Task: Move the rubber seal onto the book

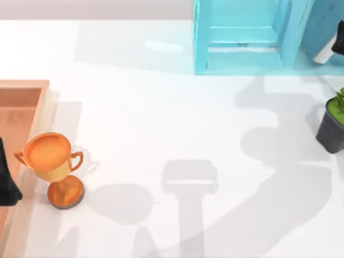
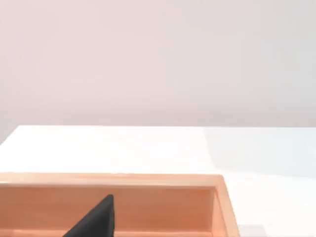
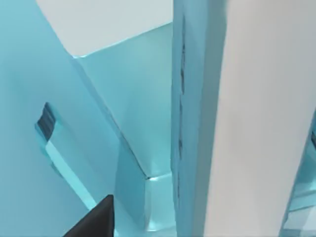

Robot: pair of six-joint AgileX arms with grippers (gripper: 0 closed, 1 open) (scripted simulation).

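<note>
The white table [image 1: 161,123] carries soft grey arm shadows across its near middle, and behind it stands a plain pale wall [image 2: 158,59].

Near the left edge stands an orange trophy cup [image 1: 54,166], upright on its round foot, just beside a shallow wooden tray [image 1: 32,107] that runs off the table's left side. The left gripper [image 1: 6,183] shows as a dark shape over that tray; from its wrist a single black fingertip [image 2: 96,219] is seen above the tray's inner wall (how far the jaws stand apart cannot be told, and nothing is seen in them).

At the right edge sits a dark pot with a green plant [image 1: 332,124]. Farther back, a light-blue shelf unit [image 1: 242,37] stands at the far side. At its right end a thick teal book [image 1: 325,27] leans, its white page edge [image 3: 256,118] showing. The right gripper [image 1: 338,43] hangs close by the book; its opening cannot be told either.
</note>
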